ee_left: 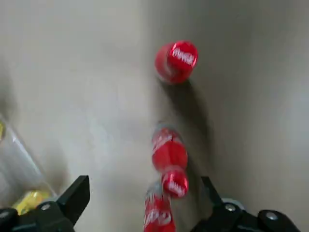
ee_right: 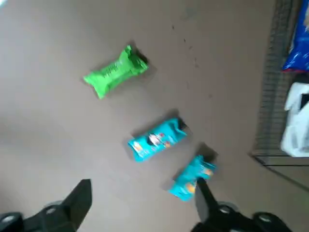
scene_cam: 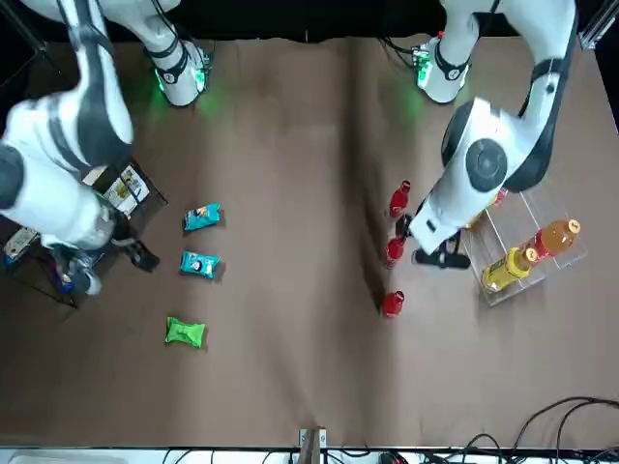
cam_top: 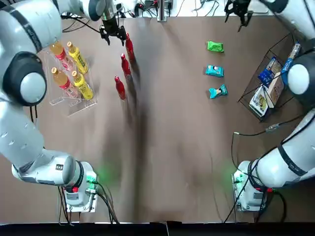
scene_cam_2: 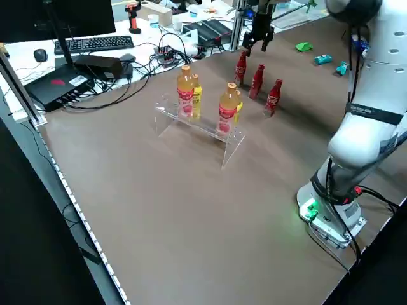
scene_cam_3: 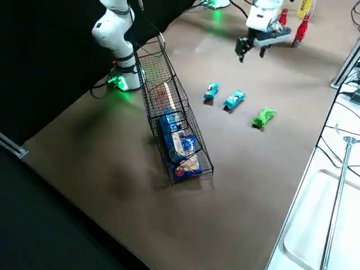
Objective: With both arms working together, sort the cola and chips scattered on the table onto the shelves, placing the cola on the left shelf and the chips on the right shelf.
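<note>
In the front view, our left arm hides part of the clear stand [scene_cam_2: 206,129], and our right arm covers part of the wire rack [scene_cam_3: 163,67]. The left wrist view cuts off 1 of the 3 cola bottles [cam_top: 126,65], and the right side view shows only 2. We cannot tell whether the left gripper [cam_top: 116,42] touches any of them.

The left gripper hovers with its fingers wide apart, near the far end of the cola row; the bottles stand upright, and the row runs from beside it back toward our bases. To its left, the stand holds 2 amber bottles [scene_cam_2: 186,95] and 2 yellow bottles [cam_top: 78,59].

The right gripper [ee_right: 145,182] hangs with its fingers apart too, beyond the packets. On its base side and to its left lie the green packet [cam_top: 215,46], then 2 blue packets [cam_top: 214,71]. The rack, with blue and white packages [scene_cam_3: 171,135], stands to its right.

Under both grippers we see a brown tabletop [scene_cam_2: 178,235] with dark shadows. Beyond the left gripper, the room shows a monitor [scene_cam_2: 70,19], a keyboard [scene_cam_2: 98,44] and tangled cables [scene_cam_2: 152,67]
</note>
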### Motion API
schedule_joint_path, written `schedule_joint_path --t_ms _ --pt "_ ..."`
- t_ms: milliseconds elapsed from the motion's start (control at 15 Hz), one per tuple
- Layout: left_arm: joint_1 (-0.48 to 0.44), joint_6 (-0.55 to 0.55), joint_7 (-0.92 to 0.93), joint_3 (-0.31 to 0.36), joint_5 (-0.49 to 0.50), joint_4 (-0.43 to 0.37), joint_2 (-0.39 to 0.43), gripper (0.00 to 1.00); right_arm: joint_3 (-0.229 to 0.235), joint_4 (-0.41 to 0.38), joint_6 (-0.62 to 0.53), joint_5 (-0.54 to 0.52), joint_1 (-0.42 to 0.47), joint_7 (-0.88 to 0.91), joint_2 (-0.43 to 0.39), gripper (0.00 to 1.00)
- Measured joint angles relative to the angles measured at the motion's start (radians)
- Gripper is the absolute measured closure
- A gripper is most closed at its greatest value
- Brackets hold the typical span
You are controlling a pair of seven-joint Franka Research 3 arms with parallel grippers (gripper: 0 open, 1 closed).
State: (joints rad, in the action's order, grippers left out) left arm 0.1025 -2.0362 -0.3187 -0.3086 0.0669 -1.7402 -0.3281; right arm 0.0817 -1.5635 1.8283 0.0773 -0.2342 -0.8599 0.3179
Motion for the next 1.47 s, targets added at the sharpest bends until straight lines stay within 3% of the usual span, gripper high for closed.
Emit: schedule_joint_path --t_ms 333,467,600,800,1133,1400,1467 --pt "0.014 -0.066 -0.048 0.002 0.046 0.117 -0.150 0.00 0.000 0.014 0.144 -0.098 -0.027 -0.363 0.166 0.11" --pt "0.024 -0.106 -0.069 0.003 0.057 0.137 -0.175 0.01 0.000 0.035 0.206 -0.107 -0.027 -0.448 0.233 0.24" --pt "0.033 -0.126 -0.085 0.006 0.067 0.142 -0.184 0.03 0.002 0.067 0.254 -0.110 -0.027 -0.507 0.294 0.26" --pt "0.039 -0.134 -0.099 0.009 0.068 0.143 -0.187 0.29 0.005 0.114 0.341 -0.115 -0.027 -0.618 0.373 0.30" --pt "0.077 -0.176 -0.120 0.058 0.068 0.146 -0.193 0.33 0.006 0.159 0.443 -0.216 -0.027 -0.739 0.501 0.30" --pt "0.091 -0.180 -0.121 0.073 0.068 0.159 -0.203 0.36 0.007 0.168 0.478 -0.220 -0.027 -0.755 0.534 0.30" --pt "0.094 -0.180 -0.122 0.074 0.068 0.161 -0.204 0.36 0.008 0.169 0.478 -0.220 -0.027 -0.758 0.534 0.36"
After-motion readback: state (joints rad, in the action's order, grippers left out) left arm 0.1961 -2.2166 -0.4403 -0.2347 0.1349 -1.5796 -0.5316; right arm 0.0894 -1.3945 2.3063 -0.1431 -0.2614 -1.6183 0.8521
